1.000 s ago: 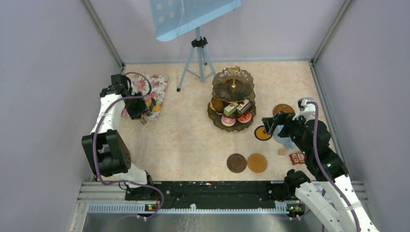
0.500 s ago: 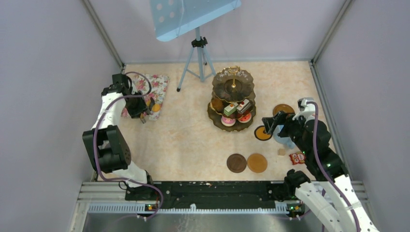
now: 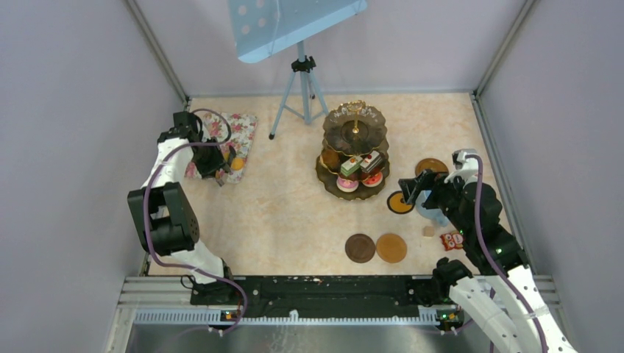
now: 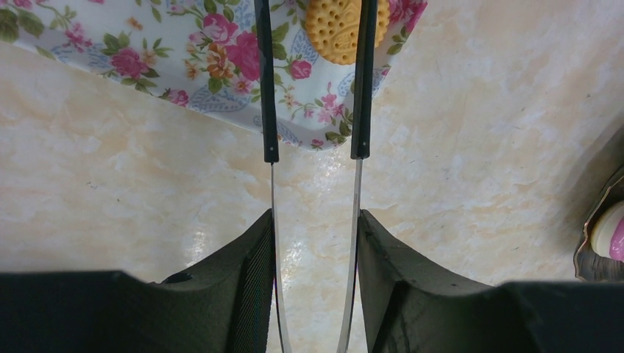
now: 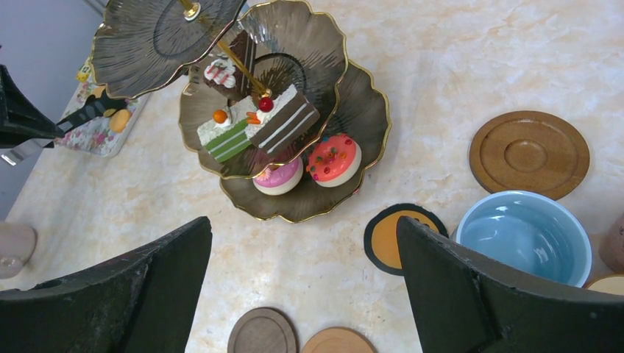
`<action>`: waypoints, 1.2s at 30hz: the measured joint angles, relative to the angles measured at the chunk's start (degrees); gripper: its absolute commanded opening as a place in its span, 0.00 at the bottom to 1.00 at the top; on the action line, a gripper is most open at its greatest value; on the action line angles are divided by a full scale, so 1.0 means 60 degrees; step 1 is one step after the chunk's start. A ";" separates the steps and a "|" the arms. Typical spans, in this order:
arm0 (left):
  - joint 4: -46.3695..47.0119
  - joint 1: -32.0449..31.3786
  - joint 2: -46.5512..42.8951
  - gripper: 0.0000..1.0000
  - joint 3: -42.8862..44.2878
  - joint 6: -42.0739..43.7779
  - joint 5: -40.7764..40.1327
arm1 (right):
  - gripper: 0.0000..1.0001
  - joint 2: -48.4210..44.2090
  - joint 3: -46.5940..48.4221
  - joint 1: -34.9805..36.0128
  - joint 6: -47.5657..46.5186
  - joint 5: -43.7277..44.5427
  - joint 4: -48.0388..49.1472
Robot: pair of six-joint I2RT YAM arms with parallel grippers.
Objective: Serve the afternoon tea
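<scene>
The dark three-tier gold-rimmed stand holds cake slices on its middle tier and two round cakes on its bottom tier. My left gripper is shut on the black tongs. Their tips reach over the floral mat with one arm crossing a round yellow biscuit. My right gripper is open and empty above the table, beside the light blue mug. Brown coasters lie near the front, and another coaster lies behind the mug.
A black-rimmed orange disc lies between the stand and the blue mug. A music-stand tripod stands at the back. A red packet and a small cube lie at the right. A pale cup-like thing shows at the left edge.
My left arm's elbow has shifted slightly away from me, and the tongs stay at the mat's corner. The right arm has not moved.
</scene>
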 measured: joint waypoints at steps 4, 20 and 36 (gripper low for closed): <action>0.0047 0.0000 0.0066 0.40 0.0007 -0.0051 0.0033 | 0.94 0.0000 0.0000 0.0000 0.0000 0.0011 0.0000; 0.0007 0.0000 -0.0171 0.22 0.0226 0.0015 0.0044 | 0.94 0.0000 0.0000 0.0000 0.0015 0.0007 0.0004; -0.0776 -0.3566 -0.3614 0.21 0.0834 0.0066 0.0747 | 0.94 0.0288 0.0040 0.0000 -0.0015 0.0033 0.0000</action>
